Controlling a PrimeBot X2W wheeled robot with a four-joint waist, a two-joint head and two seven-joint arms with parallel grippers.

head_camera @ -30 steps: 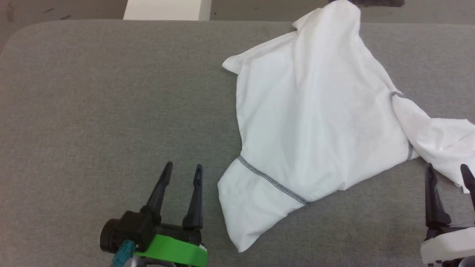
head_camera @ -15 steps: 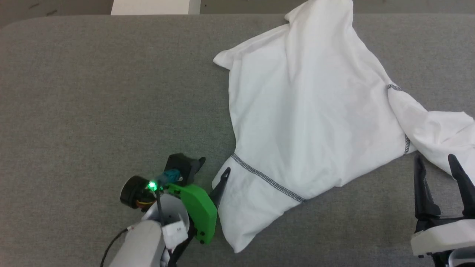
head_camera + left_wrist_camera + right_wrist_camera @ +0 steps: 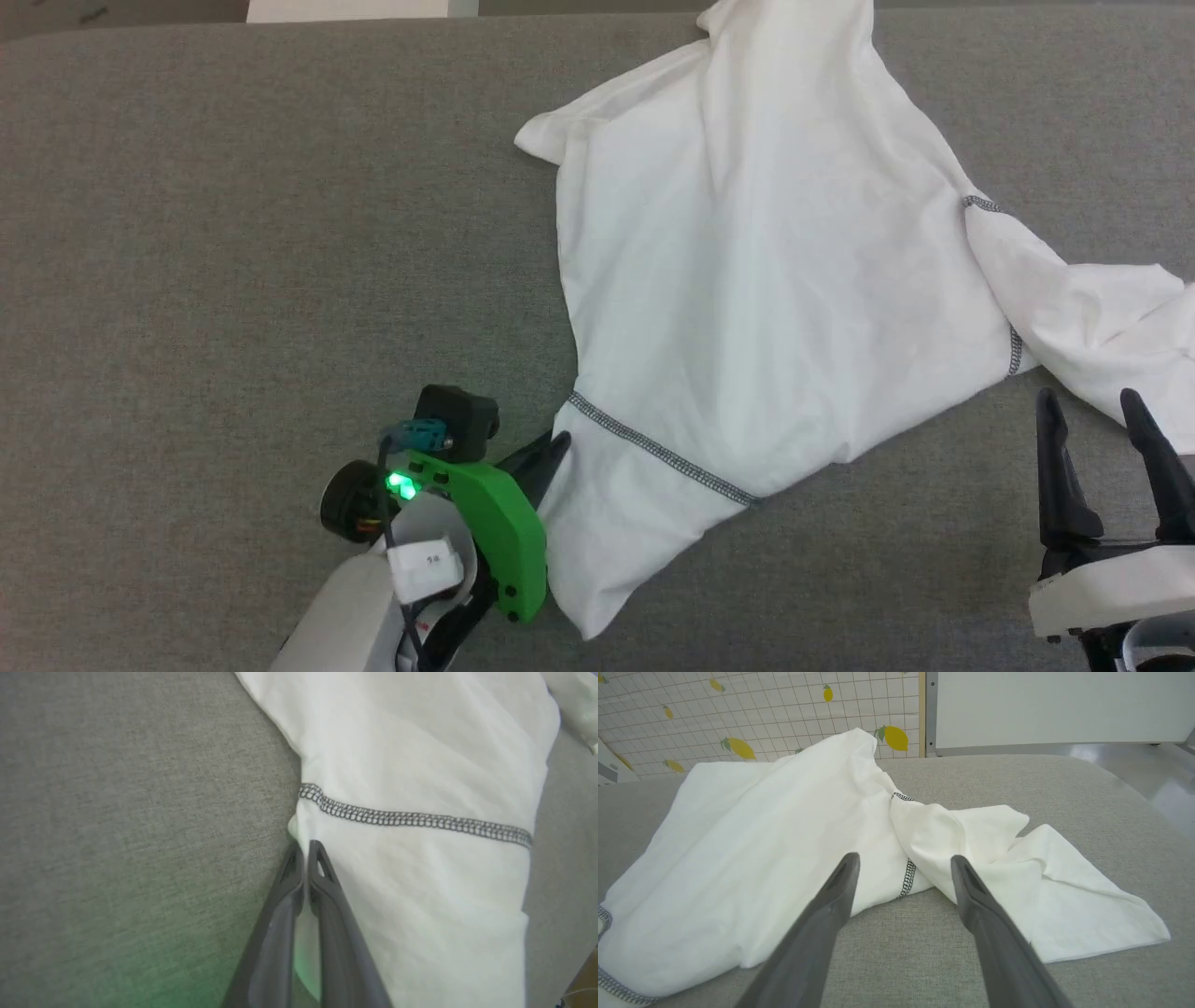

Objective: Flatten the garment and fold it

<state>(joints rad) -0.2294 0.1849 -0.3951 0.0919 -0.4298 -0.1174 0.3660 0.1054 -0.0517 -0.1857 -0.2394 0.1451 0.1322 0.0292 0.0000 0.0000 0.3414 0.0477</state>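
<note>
Grey fabric-covered surface [image 3: 233, 233] carried a white long-sleeved shirt [image 3: 766, 280] with dark contrast-stitched seams, lying rumpled across its right half, one sleeve trailing rightward. The left claw [image 3: 558, 446] was pinched shut on the near sleeve's edge, just below a seam. The right claw [image 3: 1089, 399] stood wide apart, holding nothing, just beside the trailing sleeve. A small white label [image 3: 429, 560] on the left arm was too small to read. Beyond hung a lemon-printed grid sheet [image 3: 738, 746].

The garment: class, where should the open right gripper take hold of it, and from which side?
Take the crumpled sleeve just ahead of the right gripper, coming from the robot's near side: by the dark seam it bulges up off the table, so a finger could slip under.
</note>
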